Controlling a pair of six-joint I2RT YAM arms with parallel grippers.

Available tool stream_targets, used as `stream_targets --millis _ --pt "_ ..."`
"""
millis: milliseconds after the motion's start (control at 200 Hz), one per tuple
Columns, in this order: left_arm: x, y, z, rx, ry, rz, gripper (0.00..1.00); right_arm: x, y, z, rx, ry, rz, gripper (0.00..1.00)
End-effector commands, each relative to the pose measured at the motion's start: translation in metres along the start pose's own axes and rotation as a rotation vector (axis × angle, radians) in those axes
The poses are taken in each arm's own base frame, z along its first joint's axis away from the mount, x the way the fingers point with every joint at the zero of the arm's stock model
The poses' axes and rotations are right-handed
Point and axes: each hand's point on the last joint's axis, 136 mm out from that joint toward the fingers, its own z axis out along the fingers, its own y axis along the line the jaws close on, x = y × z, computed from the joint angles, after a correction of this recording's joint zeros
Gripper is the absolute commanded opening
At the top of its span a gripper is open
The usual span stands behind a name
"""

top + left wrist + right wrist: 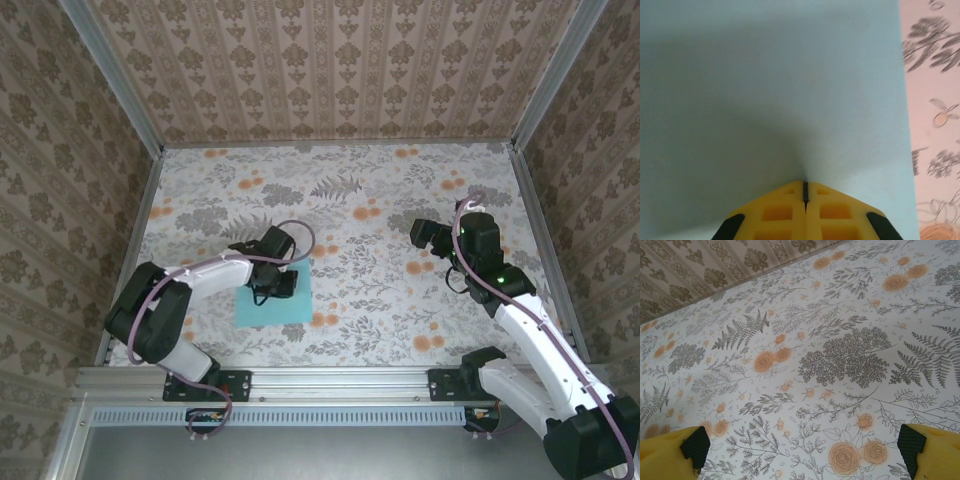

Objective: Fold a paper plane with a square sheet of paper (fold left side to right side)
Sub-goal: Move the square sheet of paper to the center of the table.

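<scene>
I see the left gripper [805, 184] closed tight, right over the square sheet of paper [770, 90] on the floral table [380, 290], while the right gripper [804, 446] gapes wide, holding nothing.

The bench [340, 190] shows bare across its far half and down the middle strip between the arms, giving a tool wide room to pass. The left arm [200, 275] slants over the near left part. The left tool [273, 286], closed and right over the square sheet of paper [252, 312], covers that sheet's far edge. The right arm [520, 320] stands along the right side, with the right tool [424, 236] spread above bare bench. Patterned walls [330, 70] close off the left, far and right sides.
</scene>
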Motion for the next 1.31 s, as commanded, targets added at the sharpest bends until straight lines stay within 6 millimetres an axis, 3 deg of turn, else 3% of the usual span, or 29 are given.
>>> stream_targets --millis 0,185,615,845,1005,1300 --pt "-0.001 -0.01 0.011 0.013 0.029 0.017 0.0 -0.005 -0.001 -0.007 0.021 -0.017 0.005 1.0" --pt "-0.011 -0.032 0.022 0.047 0.044 0.049 0.0 -0.005 -0.001 -0.007 0.024 -0.016 0.0 1.0" --pt "-0.061 -0.103 0.052 0.135 0.071 0.125 0.0 0.005 -0.003 -0.004 0.035 0.018 -0.004 1.0" --pt "-0.086 -0.122 0.06 0.179 0.055 0.114 0.0 0.009 -0.002 -0.003 0.031 0.032 -0.002 1.0" --pt "-0.092 -0.131 0.067 0.205 0.062 0.108 0.0 0.012 -0.003 -0.001 0.034 0.045 -0.01 1.0" --pt "-0.104 -0.139 0.046 0.236 0.01 0.126 0.0 0.016 0.001 0.005 0.031 0.072 -0.015 1.0"
